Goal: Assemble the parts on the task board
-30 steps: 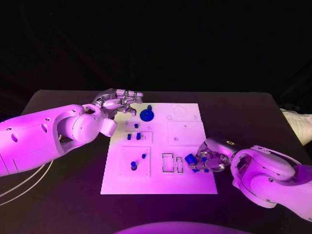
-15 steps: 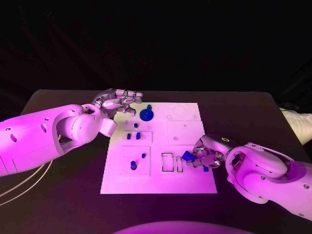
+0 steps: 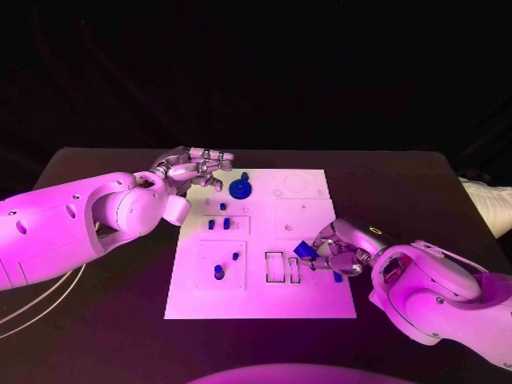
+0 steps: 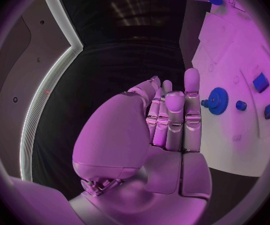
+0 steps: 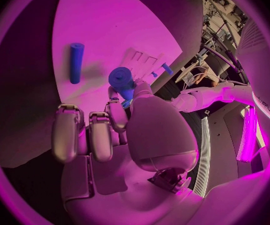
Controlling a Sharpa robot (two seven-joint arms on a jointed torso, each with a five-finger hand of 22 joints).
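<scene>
Looking down from the head view, the white task board lies mid-table on the black table. The right hand sits over the board's right edge, pinching a blue part just beside the narrow rectangular slots. The left hand rests at the board's far left corner, fingers drawn together, nothing in them; a blue gear stands near it. Smaller blue pegs stand in the left recesses.

Left wrist view: left hand has fingers straight and pressed side by side, holding nothing; the blue gear stands on the board to the right of the fingers.

Right wrist view: right hand grips the blue part between thumb and finger above the board; a blue rod lies apart on the board.
</scene>
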